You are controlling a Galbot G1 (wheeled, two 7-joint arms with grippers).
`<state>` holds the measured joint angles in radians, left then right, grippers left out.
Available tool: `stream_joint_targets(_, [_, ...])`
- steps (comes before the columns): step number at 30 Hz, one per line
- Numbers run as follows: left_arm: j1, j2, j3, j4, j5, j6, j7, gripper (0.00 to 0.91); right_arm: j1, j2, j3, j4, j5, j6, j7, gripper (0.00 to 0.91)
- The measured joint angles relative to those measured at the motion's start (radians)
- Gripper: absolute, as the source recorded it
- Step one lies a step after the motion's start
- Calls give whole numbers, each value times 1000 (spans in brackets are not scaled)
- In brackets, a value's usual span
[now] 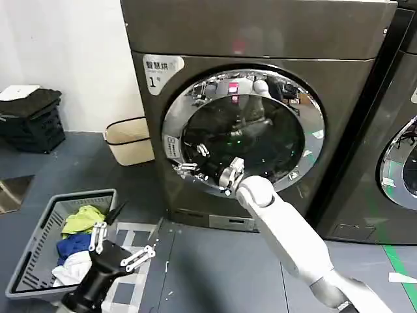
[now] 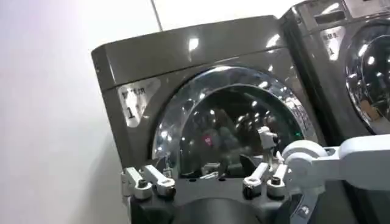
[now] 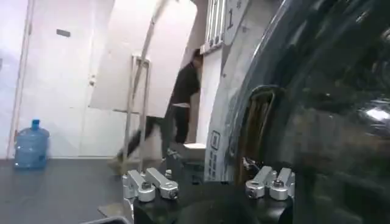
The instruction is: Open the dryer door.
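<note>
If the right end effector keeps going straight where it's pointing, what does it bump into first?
Probably the dryer door: the right end effector sits open at its lower chrome ring, aimed left along the door's face. The gap is unclear.

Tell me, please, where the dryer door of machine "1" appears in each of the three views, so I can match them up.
Head view: the dryer door sits centre-right, with the right gripper at its lower rim.
Left wrist view: it fills the centre, behind the open left gripper.
Right wrist view: its dark glass and chrome ring loom close across the right half.
Shared landmark: the "1" label beside the door's chrome ring.
</note>
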<state>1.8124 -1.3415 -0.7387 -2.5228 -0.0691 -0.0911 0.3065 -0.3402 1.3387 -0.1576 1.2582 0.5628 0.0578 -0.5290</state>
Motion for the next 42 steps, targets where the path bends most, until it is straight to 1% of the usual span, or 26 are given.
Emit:
stream_joint_targets(7, [3, -1, -4, -1, 0, 0, 4, 907, 10, -5, -19, -10, 22, 46, -66, 907])
stream_joint_targets(11, [2, -1, -6, -1, 0, -1, 4, 907, 11, -17, -27, -8, 32, 56, -92, 907])
stream_joint_targets(13, [2, -1, -7, 0, 0, -1, 4, 907, 14, -25, -34, -9, 57, 78, -106, 907])
stream_joint_targets(15, [1, -1, -8, 4, 0, -1, 4, 907, 18, -33, -43, -14, 89, 111, -131, 907])
stream_joint_targets(17, [-2, 1, -9, 9, -1, -1, 4, 907, 24, -43, -49, -25, 132, 151, -182, 907])
stream_joint_targets(18, [-5, 3, -11, 15, -2, -1, 4, 907, 25, -50, -50, -27, 138, 156, -214, 907])
stream_joint_targets(25, [-32, 30, -27, 49, -28, 6, 6, 907, 14, -108, -49, -12, 182, 169, -431, 907])
stream_joint_targets(28, [-50, 46, -30, 70, -43, 12, 9, 907, 5, -135, -43, 4, 202, 176, -492, 907])
stream_joint_targets(36, [-122, 91, -25, 115, -103, 41, 8, 907, -20, -197, -18, 56, 252, 154, -671, 907])
stream_joint_targets(42, [-185, 151, -27, 160, -166, 40, 14, 907, -47, -250, -2, 111, 298, 119, -779, 907])
